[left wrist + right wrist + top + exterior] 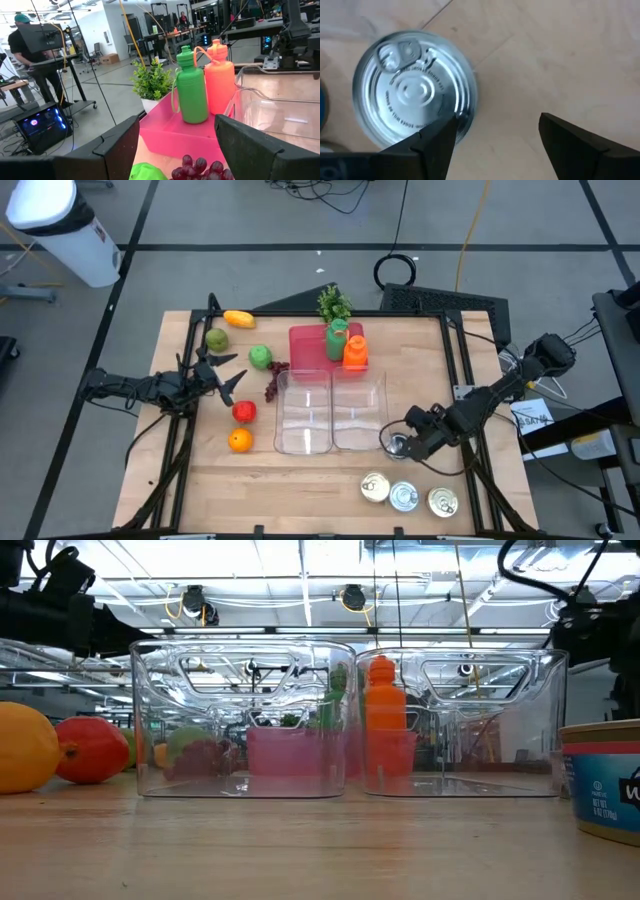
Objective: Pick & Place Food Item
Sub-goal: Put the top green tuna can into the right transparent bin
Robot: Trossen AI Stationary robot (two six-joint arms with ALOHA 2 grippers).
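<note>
Left hand [228,374]: fingers spread, holding nothing, well above the wooden surface [300,480]. Around it lay a green fruit [216,339], a yellow-orange fruit [238,318], a green lime [260,356], dark grapes [274,372], a red fruit [244,412] and an orange [239,440]. Beyond its fingers stood a pink tray [165,132] carrying a green bottle [191,87] and an orange bottle [219,82], with a small potted plant [151,82] behind it.

Clear bins [330,412]: two, side by side, between the hands.

Right hand [402,442]: fingers spread, hovering above a silver can [412,95], just beside the right bin's near corner. The can stood upright with its pull-tab lid up, untouched.

Three more cans [408,497]: in a row, a little nearer the surface's front edge than the right hand.
</note>
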